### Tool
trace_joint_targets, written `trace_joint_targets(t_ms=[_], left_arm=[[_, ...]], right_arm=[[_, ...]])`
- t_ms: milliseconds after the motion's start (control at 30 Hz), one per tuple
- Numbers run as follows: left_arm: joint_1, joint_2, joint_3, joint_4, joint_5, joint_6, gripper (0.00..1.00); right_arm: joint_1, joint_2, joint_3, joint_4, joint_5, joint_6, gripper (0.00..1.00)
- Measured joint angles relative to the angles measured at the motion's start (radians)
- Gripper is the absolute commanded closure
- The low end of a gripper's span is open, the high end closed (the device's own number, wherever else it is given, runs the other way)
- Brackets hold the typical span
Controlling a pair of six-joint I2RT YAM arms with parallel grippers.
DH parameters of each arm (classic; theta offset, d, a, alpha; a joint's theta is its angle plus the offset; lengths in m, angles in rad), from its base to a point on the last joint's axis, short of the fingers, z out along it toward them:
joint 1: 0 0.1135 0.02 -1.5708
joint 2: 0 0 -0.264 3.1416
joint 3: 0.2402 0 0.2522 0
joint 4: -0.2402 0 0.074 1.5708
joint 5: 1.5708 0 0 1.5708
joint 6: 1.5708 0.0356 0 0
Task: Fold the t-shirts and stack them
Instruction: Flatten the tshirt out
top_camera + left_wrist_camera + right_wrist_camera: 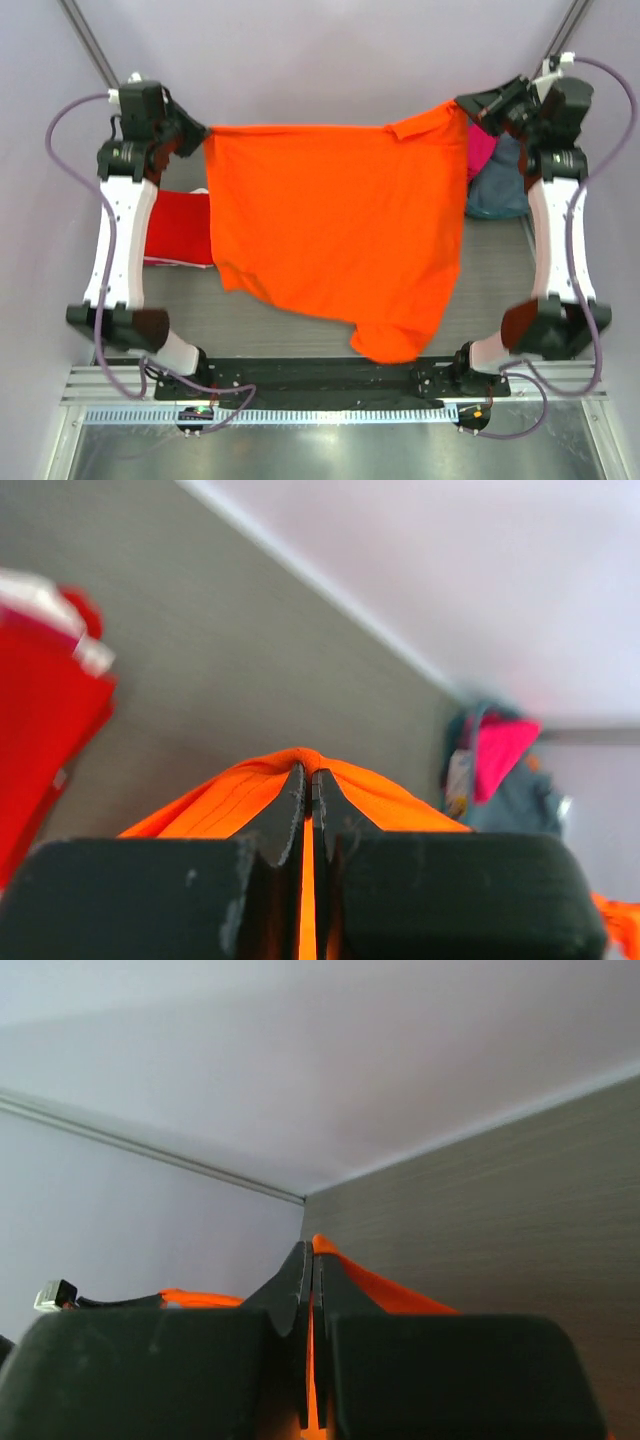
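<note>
The bright orange t-shirt [335,235] hangs spread out between my two grippers, lifted above the table, its lower edge drooping toward the near side. My left gripper [200,135] is shut on its far left corner; in the left wrist view orange cloth [260,785] is pinched between the closed fingers. My right gripper [466,106] is shut on its far right corner, with orange cloth [370,1285] in the jaws in the right wrist view. The red t-shirt [180,228] lies folded on the table at the left, partly hidden under the orange one. The magenta t-shirt [482,150] lies at the far right.
A grey-blue garment [500,185] lies heaped with the magenta shirt at the far right; both show in the left wrist view [495,765]. White walls close the back and sides. The arm bases stand on the black rail [320,375] at the near edge.
</note>
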Motion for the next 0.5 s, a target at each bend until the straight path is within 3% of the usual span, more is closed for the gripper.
trace_joint_targets(t_ms=[67, 200, 267, 333, 400, 467, 500], left_arm=[[0.042, 0.128, 0.151, 0.011, 0.046, -0.021, 1.00], [0.102, 0.399, 0.550, 0.025, 0.140, -0.076, 1.00], [0.133, 0.467, 0.656, 0.074, 0.199, -0.119, 1.00], [0.160, 0.462, 0.640, 0.144, 0.245, -0.157, 1.00], [0.174, 0.409, 0.545, 0.214, 0.251, -0.178, 1.00], [0.175, 0.325, 0.382, 0.295, 0.241, -0.178, 0.99], [0.175, 0.282, 0.294, 0.325, 0.236, -0.176, 1.00]], right_arm=[[0.001, 0.161, 0.132, 0.020, -0.032, 0.047, 0.99], [-0.004, 0.466, 0.555, 0.032, -0.104, 0.158, 0.99], [-0.014, 0.587, 0.775, 0.063, -0.134, 0.228, 0.99], [-0.027, 0.636, 0.879, 0.130, -0.163, 0.288, 0.99], [-0.039, 0.615, 0.848, 0.208, -0.193, 0.333, 0.99], [-0.043, 0.534, 0.685, 0.315, -0.208, 0.362, 0.99], [-0.044, 0.457, 0.522, 0.379, -0.214, 0.376, 0.99]])
